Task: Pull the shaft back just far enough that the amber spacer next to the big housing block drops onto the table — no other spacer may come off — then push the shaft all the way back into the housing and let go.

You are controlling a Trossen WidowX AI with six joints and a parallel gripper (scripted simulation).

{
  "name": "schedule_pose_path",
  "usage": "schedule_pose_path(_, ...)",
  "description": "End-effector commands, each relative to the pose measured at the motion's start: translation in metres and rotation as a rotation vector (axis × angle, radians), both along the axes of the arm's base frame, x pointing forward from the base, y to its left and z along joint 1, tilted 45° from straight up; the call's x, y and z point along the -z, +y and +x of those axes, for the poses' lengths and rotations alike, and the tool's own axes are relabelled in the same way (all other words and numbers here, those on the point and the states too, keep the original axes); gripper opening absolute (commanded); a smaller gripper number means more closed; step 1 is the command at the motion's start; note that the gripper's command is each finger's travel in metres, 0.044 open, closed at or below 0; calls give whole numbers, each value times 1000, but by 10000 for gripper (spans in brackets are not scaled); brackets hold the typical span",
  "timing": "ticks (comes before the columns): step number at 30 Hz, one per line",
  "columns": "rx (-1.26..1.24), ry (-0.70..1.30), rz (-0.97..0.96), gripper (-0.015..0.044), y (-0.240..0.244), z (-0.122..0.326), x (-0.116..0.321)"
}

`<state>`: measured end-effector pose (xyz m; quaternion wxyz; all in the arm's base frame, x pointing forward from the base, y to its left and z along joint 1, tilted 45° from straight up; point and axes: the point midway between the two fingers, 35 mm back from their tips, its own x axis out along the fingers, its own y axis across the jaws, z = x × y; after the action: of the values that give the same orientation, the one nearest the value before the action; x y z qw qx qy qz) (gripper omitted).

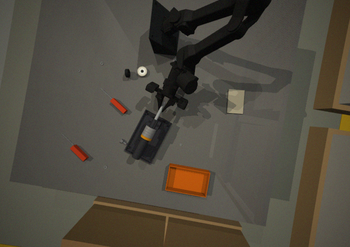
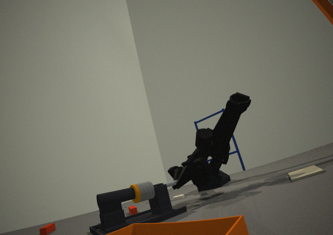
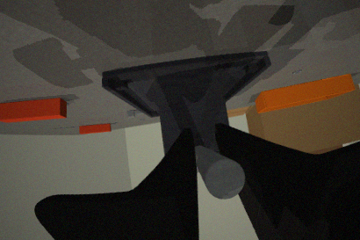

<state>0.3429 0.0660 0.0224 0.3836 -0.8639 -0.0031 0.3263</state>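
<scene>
The amber spacer (image 1: 145, 137) (image 2: 137, 193) hangs in line with the shaft, against the dark housing block (image 1: 139, 151) (image 2: 109, 198). Several grey spacers (image 1: 148, 131) (image 2: 146, 191) sit packed beside it, up to the smaller support post (image 2: 160, 198). The pale shaft (image 1: 159, 112) (image 2: 171, 183) (image 3: 225, 178) sticks out of the post on the arm's side. My gripper (image 1: 162, 108) (image 2: 175, 184) (image 3: 202, 133) is shut on the shaft near its free end. The part of the shaft inside the spacers is hidden.
The dark base tray (image 1: 128, 147) (image 2: 182, 209) carries the block and post. An orange bin (image 1: 187, 180) (image 2: 174, 227) (image 3: 307, 93) stands beyond it. Two red-handled screwdrivers (image 1: 118, 106) (image 1: 79, 153), a white ring (image 1: 138, 72), a black ring (image 1: 127, 73) and a cream block (image 1: 235, 101) (image 2: 306, 173) lie around.
</scene>
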Motion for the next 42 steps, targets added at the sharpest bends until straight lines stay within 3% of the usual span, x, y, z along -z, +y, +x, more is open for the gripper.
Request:
schedule_pose_path(1, 4, 3, 3, 0, 0, -2, 1)
schedule_pose_path(42, 4, 4, 3, 0, 0, -6, -1)
